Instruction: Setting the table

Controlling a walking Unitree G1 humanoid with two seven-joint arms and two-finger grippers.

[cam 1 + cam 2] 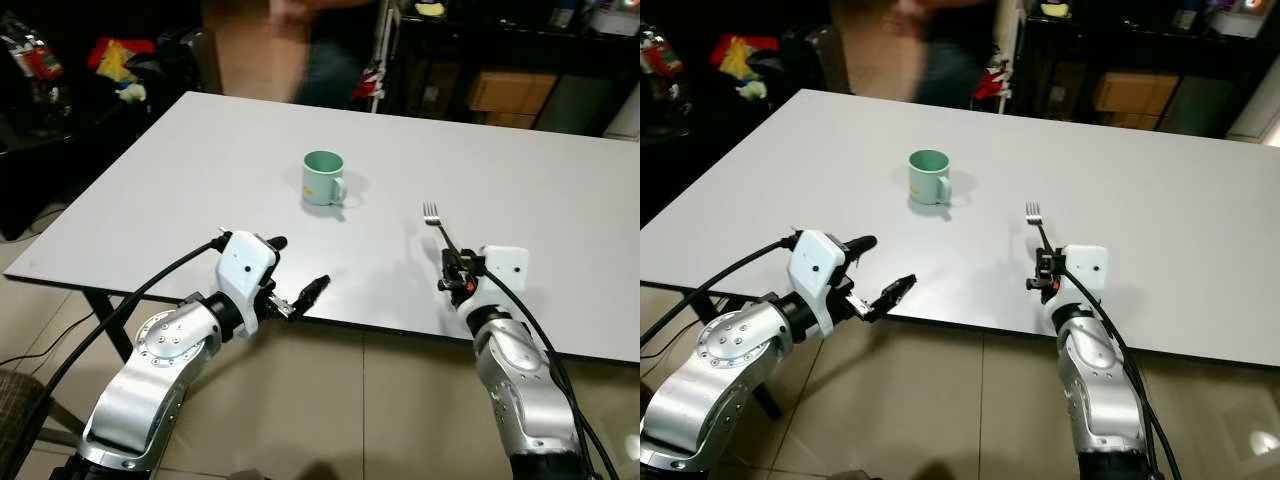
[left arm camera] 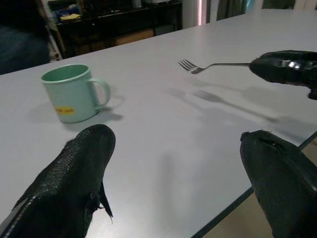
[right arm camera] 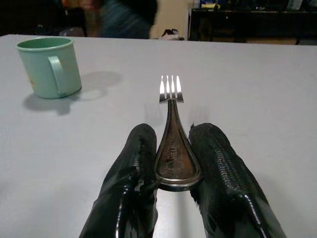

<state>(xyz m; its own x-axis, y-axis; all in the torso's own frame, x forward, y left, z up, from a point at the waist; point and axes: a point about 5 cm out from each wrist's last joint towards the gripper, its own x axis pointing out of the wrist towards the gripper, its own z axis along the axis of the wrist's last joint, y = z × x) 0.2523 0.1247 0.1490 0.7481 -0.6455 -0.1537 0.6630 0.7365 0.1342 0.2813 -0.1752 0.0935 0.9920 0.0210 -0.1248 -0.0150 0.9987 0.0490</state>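
1. You face a white tabletop (image 1: 200,170) that spreads wide ahead; its near edge runs just in front of both arms, with tiled floor (image 1: 380,400) below it. Most of the surface is bare, so there is broad open room around the two things above it.
2. Beyond the far edge a blurred person (image 1: 330,50) stands, and dark furniture (image 1: 500,70) lines the back.
3. Your left hand (image 1: 300,270) hovers at the near edge, its fingers spread wide and holding nothing; the left wrist view shows one finger over the tabletop and the other past the edge.
4. Your right hand (image 1: 455,275) sits over the near edge, well apart from the left, fingers pinched narrow on the handle of the fork (image 1: 438,228).
5. The green mug (image 1: 323,178) stands upright mid-table, handle toward your right, well apart from both hands.
6. The fork points away from you, tines forward. The left wrist view shows it raised, its shadow below; the right wrist view shows the handle end (image 3: 176,171) clamped between both fingers.
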